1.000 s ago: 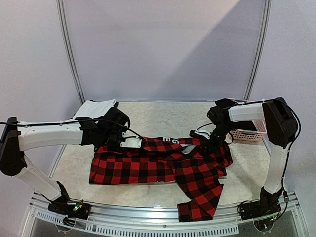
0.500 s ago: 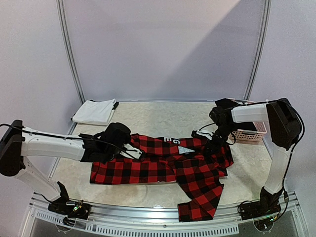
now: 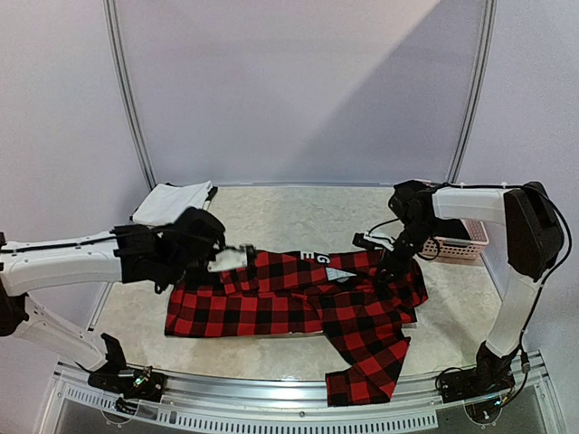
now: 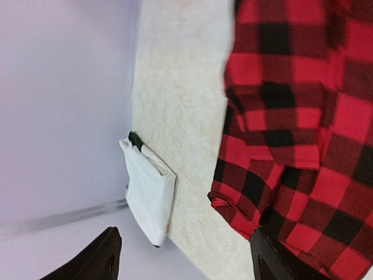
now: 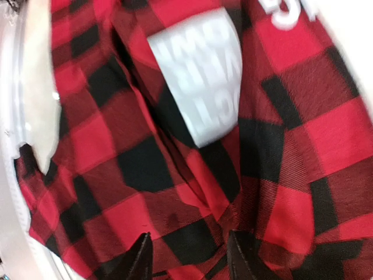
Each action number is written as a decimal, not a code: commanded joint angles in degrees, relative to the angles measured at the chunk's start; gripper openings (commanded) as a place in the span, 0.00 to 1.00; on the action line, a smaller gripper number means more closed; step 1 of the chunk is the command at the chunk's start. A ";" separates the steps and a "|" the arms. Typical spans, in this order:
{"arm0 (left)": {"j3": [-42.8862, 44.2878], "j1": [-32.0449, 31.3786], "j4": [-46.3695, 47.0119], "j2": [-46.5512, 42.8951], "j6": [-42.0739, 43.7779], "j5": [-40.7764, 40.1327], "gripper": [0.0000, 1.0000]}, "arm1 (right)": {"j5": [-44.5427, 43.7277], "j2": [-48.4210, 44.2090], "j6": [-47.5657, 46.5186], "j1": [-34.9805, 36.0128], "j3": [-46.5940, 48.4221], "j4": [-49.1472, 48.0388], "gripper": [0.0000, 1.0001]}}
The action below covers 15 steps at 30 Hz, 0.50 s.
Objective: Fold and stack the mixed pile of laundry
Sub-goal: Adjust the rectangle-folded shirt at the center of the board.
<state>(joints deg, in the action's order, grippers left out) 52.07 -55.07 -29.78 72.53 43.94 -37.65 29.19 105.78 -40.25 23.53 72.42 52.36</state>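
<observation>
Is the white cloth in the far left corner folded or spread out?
Folded: the white cloth lies as a compact rectangle, visibly thick in the left wrist view.

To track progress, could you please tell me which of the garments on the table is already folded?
The white cloth at the far left corner; the red-and-black checked shirt lies spread out, unfolded.

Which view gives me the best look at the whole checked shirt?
Top external: the checked shirt shows almost whole, spread out. Left wrist shows only one edge; right wrist, a blurred close-up around its grey label.
</observation>
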 commanded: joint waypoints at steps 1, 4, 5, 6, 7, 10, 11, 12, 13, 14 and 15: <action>5.95 9.32 -3.61 -3.06 -36.07 9.07 0.79 | 5.75 -4.66 0.09 -0.48 4.89 3.47 0.46; 7.02 17.85 -6.01 -0.87 -59.96 17.49 0.78 | 5.03 -2.99 5.61 -0.33 7.95 0.94 0.47; 6.02 20.26 -5.71 0.29 -67.27 22.15 0.77 | 5.12 -2.08 6.78 -0.34 9.00 0.83 0.47; 3.60 22.04 -3.19 1.19 -74.28 26.51 0.76 | 5.03 -0.87 7.36 -0.33 9.67 0.16 0.47; 0.96 23.07 0.25 2.16 -78.34 30.80 0.75 | 5.05 0.31 8.45 -0.28 9.94 -0.68 0.47; -5.24 24.76 10.55 4.91 -87.67 36.86 0.73 | 5.33 2.00 9.62 0.20 10.36 -1.74 0.47; -6.34 25.55 13.37 5.93 -89.93 37.82 0.72 | 5.27 2.69 9.93 0.47 10.33 -1.96 0.47; -7.61 26.22 16.96 6.84 -91.40 39.45 0.71 | 5.26 3.11 10.14 0.68 10.13 -2.11 0.47; -8.25 26.80 19.60 7.91 -92.62 40.15 0.70 | 5.22 3.38 10.18 0.86 9.81 -2.42 0.47; -8.26 27.22 20.90 9.09 -93.35 40.45 0.70 | 5.14 3.73 10.22 1.26 9.34 -2.77 0.47; -7.95 27.67 21.95 10.55 -93.65 40.99 0.69 | 4.91 3.98 10.20 1.48 8.79 -3.02 0.47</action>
<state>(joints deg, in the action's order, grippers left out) 44.62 -29.82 -19.64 80.16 -36.77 -4.62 33.61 107.96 -31.92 23.86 82.19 50.89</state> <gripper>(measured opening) 0.702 0.468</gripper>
